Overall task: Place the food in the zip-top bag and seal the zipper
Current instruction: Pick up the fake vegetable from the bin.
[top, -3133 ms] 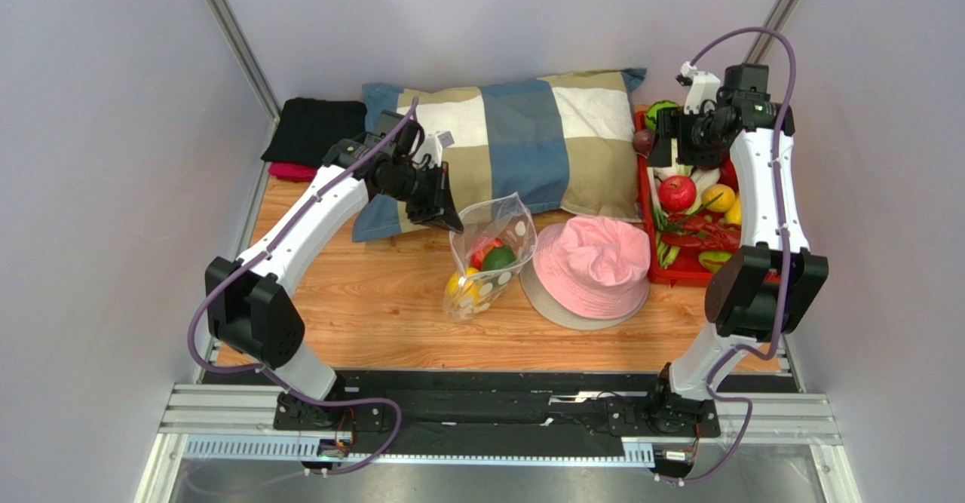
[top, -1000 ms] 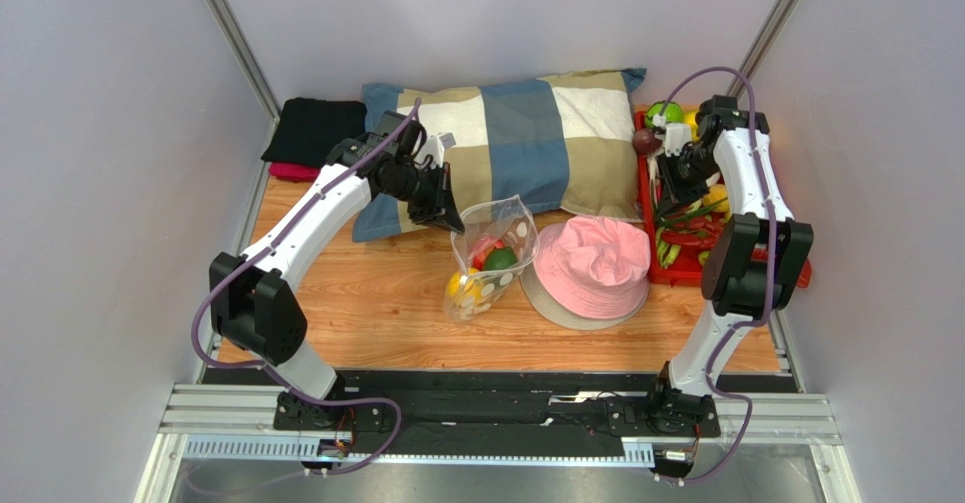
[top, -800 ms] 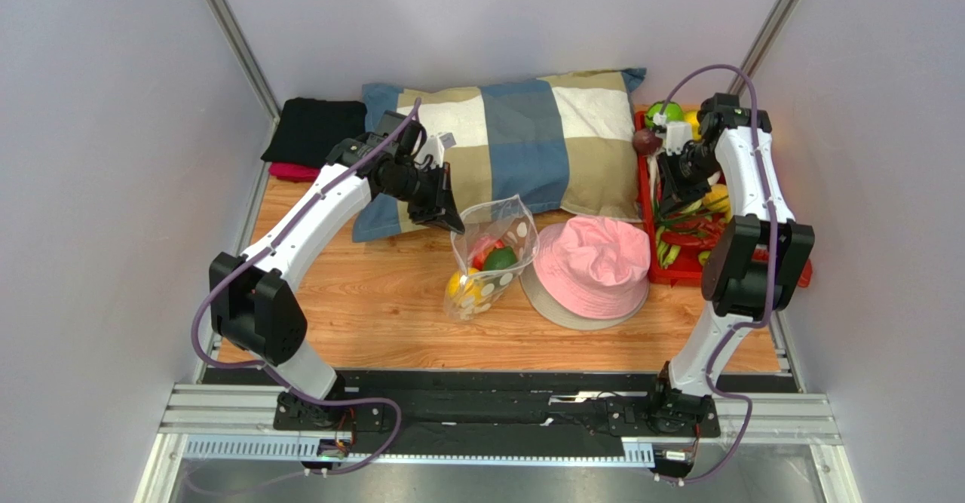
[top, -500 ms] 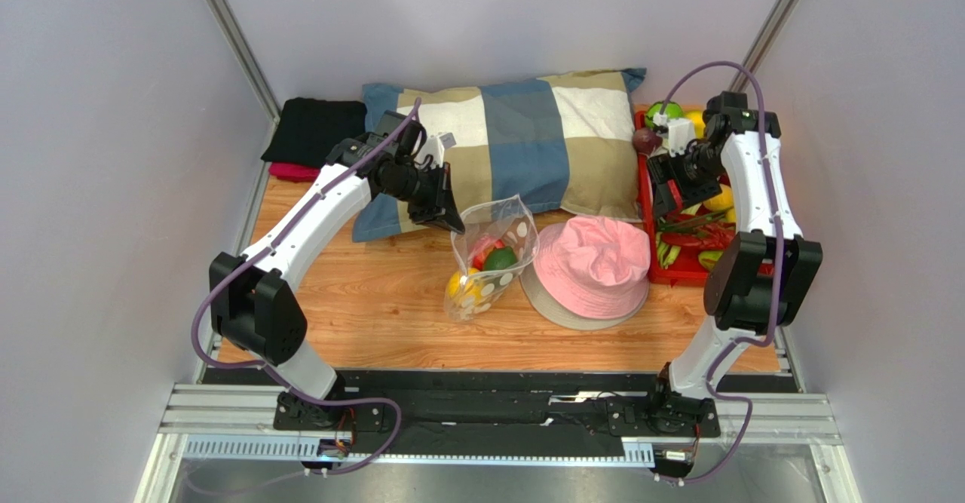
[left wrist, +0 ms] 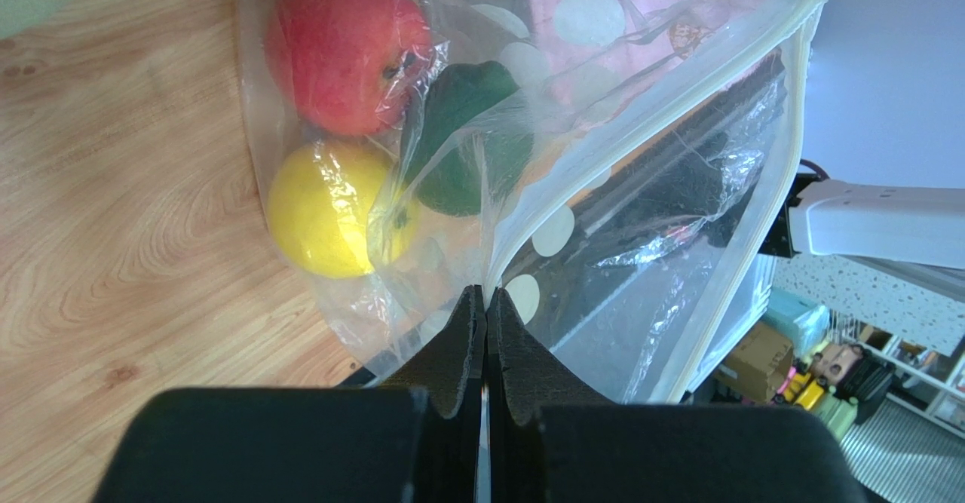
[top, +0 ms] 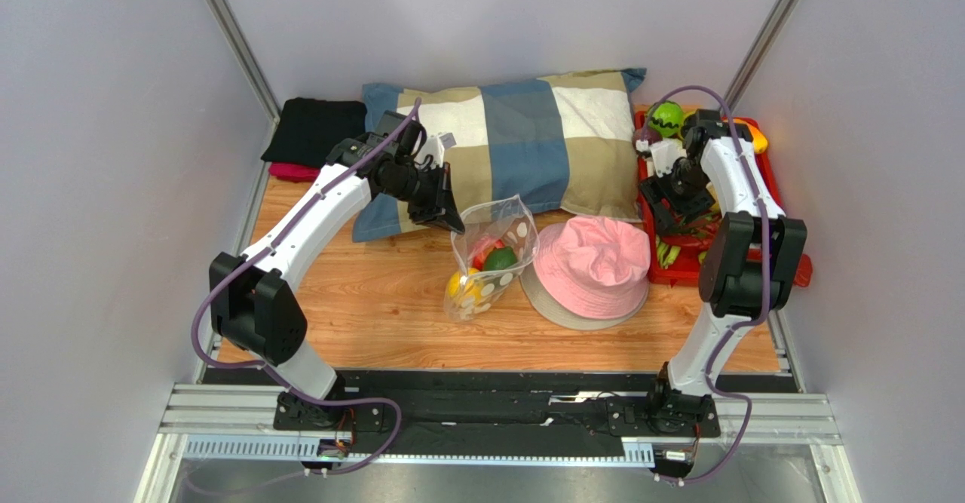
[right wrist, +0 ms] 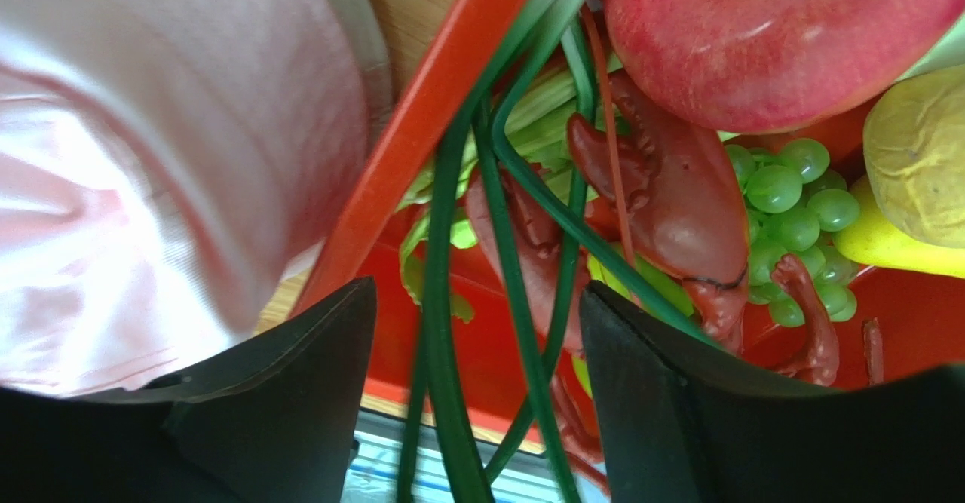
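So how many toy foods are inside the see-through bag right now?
3. A red apple is uppermost in the left wrist view, a yellow fruit just below it, a dark green one to their right, all inside the bag. Crinkles could hide more.

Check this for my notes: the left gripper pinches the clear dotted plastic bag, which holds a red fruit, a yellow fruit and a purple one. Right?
No: the left wrist view shows a dark green piece, not a purple one. The left gripper does pinch the clear dotted plastic bag, with the round red fruit and round yellow fruit inside.
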Motion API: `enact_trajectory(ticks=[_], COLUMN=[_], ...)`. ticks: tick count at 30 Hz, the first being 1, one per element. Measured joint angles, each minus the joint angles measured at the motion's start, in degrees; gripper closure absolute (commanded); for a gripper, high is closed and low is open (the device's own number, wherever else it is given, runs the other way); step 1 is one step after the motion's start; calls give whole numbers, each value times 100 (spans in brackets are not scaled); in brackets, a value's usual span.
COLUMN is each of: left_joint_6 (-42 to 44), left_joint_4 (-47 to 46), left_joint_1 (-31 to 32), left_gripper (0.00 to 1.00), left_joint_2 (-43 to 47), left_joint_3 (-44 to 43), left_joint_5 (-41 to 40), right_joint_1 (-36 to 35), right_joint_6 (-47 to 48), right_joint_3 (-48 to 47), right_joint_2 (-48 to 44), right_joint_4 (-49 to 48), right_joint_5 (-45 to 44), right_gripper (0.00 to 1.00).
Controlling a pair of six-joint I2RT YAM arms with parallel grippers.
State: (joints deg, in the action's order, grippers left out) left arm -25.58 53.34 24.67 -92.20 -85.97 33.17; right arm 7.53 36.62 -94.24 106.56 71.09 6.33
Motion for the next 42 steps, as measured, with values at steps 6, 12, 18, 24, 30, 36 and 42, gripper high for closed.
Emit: enact_trajectory(ticks=[6,12,18,24,30,36,42], left_joint_6=[-2,0,-2,0,0,0,7], left_joint_4=[0,0,0,0,0,0,0], left_joint_1=[0,0,0,0,2,0,0], left_gripper=[100,100,100,100,100,100,100], left_joint_2=[-2,-7,-9,-9,-9,-9,-9], left_joint_3=[0,0,0,0,0,0,0], left_joint_5=[0,0,7,46,83,105,153], right_joint_1=[4,4,4,4,26,92,107], right_joint_6=[136,240,240,190,68,-66,-466], right_joint_3=[70,35,-385,-791,-1051,-1399,-1801], right_joint_2=[105,103,-35,-382,-544,-739,-1329], right_joint_4=[-79,-4,339,557,625,627,627], right_joint_5=[-190,-127,269,730,1147,1751,2754], right_gripper=[99,100,100,100,100,100,100])
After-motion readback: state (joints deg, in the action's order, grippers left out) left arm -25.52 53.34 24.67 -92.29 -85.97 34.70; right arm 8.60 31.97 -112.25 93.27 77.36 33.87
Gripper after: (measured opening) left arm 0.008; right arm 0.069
